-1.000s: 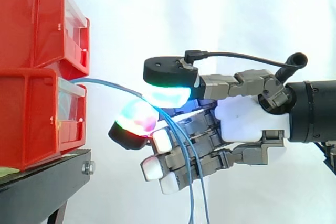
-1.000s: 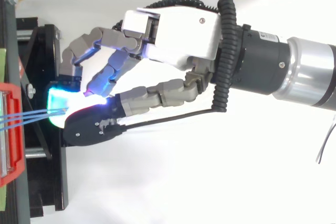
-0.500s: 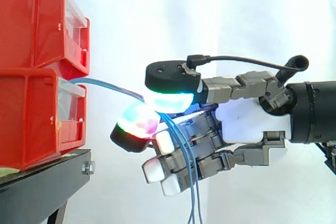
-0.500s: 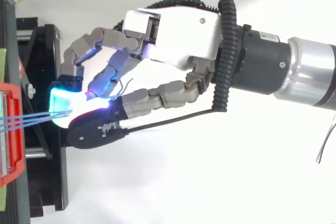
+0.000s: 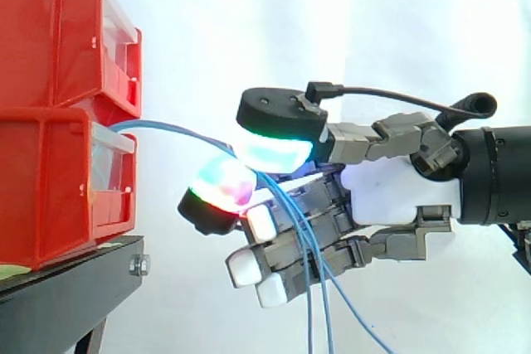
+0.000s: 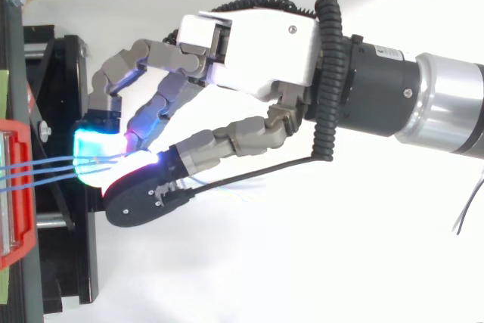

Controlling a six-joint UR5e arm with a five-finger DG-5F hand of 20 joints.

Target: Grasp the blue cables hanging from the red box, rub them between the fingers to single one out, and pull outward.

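Observation:
Blue cables (image 5: 170,131) arch out of the lower red box (image 5: 58,184) and run right into my hand (image 5: 390,192). In the side view a green-glowing pad (image 5: 272,152) above and a red-and-green glowing pad (image 5: 221,184) below pinch them. Past the pinch the cables (image 5: 319,304) drop in front of the curled white-tipped fingers (image 5: 249,267) and fan apart, one strand swinging out to the lower right. From above, the cables (image 6: 45,173) cross from the red box (image 6: 19,187) to the cyan-lit fingertips (image 6: 98,153).
A second red box (image 5: 62,35) is stacked on the lower one. Both rest on a black stand (image 5: 66,296), with a white curtain behind. The arm (image 6: 423,104) enters from the right.
The upper pad has slid right and slightly up along the cables. The hanging strands have spread apart, one now swinging out to the lower right.

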